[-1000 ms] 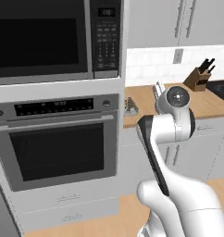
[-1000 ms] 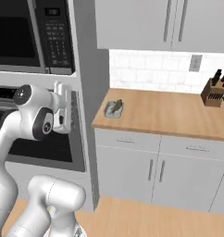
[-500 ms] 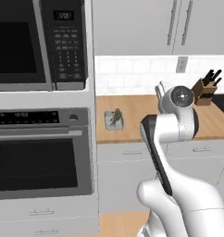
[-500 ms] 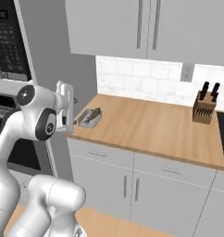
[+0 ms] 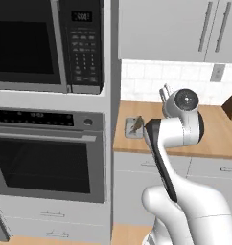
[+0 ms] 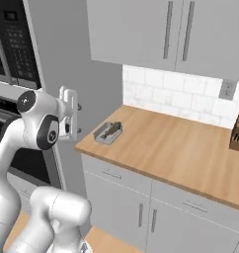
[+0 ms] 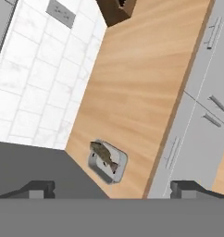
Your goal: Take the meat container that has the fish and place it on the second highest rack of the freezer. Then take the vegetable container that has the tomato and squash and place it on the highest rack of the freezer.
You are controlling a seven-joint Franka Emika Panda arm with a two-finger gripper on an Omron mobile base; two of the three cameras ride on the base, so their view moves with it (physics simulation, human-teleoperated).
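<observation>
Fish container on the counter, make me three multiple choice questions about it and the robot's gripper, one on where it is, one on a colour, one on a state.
1. Where does the fish container sit on the wooden counter?
A. at the end next to the tall oven cabinet
B. beside the knife block
C. in the middle, against the tiles

2. What colour is the container's tray?
A. red
B. light grey
C. black

3. What is the state of the gripper?
A. shut on the container
B. open and holding nothing
C. shut on a drawer handle

Answers:
1. A, both base views show it at the counter's corner by the grey cabinet wall, far from the knife block.
2. B, the hand view shows a pale grey tray under the brownish fish.
3. B, the fingertips stand wide apart in the hand view, with the container beyond them, untouched.
</observation>
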